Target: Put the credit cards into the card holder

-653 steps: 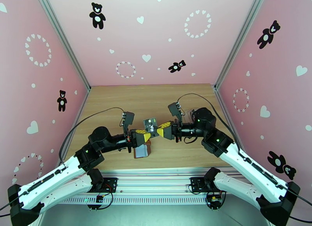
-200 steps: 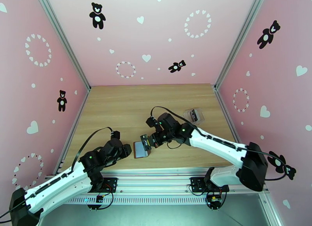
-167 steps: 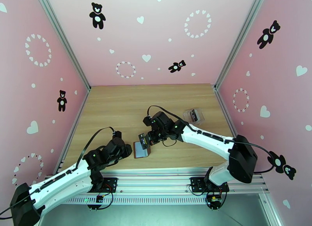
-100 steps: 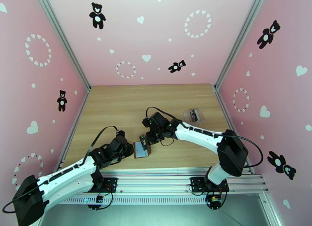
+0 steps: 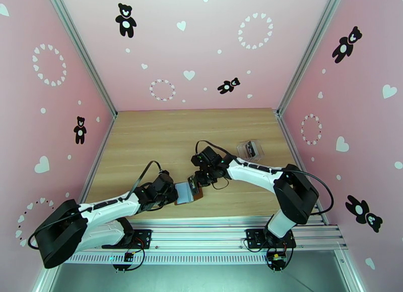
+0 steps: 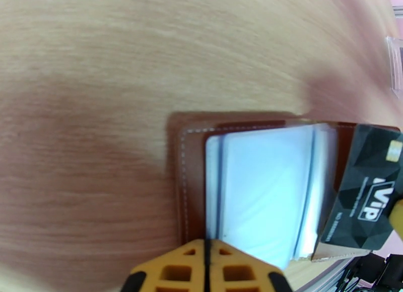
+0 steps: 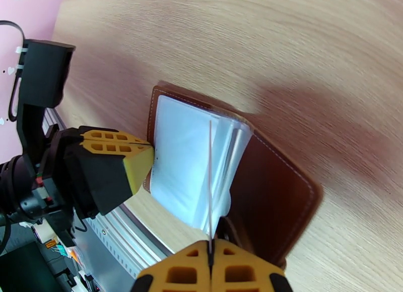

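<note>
The card holder (image 5: 184, 192) lies open near the table's front edge, brown leather with pale see-through pockets (image 6: 262, 187). My right gripper (image 5: 200, 179) is shut on a black credit card (image 6: 367, 187) printed "VIP". In the right wrist view the card (image 7: 209, 172) shows edge-on as a thin line standing among the pockets (image 7: 181, 157), with the right gripper (image 7: 209, 255) below it. My left gripper (image 6: 206, 245) is shut, its tips at the pocket's left edge. The left gripper (image 7: 148, 154) also shows in the right wrist view, touching that edge.
A clear plastic box (image 5: 250, 149) with a dark item inside sits at the back right of the wooden table (image 5: 151, 136); its corner (image 6: 395, 66) shows in the left wrist view. Pink walls close three sides. A metal rail (image 5: 201, 232) borders the front edge.
My left arm has reached right to the card holder's left edge and its jaws have closed. My right gripper has shifted slightly right with the card, now over the pockets.
</note>
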`<state>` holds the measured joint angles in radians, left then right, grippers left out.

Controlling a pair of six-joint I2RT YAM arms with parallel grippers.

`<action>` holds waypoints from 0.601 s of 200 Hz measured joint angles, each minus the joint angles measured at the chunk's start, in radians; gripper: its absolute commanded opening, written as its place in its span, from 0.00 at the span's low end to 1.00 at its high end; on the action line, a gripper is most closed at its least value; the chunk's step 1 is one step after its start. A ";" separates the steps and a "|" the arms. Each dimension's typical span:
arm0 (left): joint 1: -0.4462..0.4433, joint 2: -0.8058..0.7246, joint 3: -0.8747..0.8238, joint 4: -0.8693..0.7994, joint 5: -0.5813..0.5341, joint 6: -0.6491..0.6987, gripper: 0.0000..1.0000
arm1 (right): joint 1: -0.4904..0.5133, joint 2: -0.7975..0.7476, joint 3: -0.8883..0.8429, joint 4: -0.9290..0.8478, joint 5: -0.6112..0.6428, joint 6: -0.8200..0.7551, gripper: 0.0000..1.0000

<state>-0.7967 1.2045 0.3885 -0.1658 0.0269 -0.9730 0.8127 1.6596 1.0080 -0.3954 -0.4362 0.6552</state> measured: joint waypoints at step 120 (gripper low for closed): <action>0.000 0.006 0.000 0.004 -0.001 0.000 0.07 | -0.073 0.000 -0.169 0.244 -0.151 0.140 0.00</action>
<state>-0.7967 1.2110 0.3885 -0.1616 0.0261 -0.9733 0.7399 1.6596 0.8394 -0.1513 -0.5877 0.7948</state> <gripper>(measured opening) 0.074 0.058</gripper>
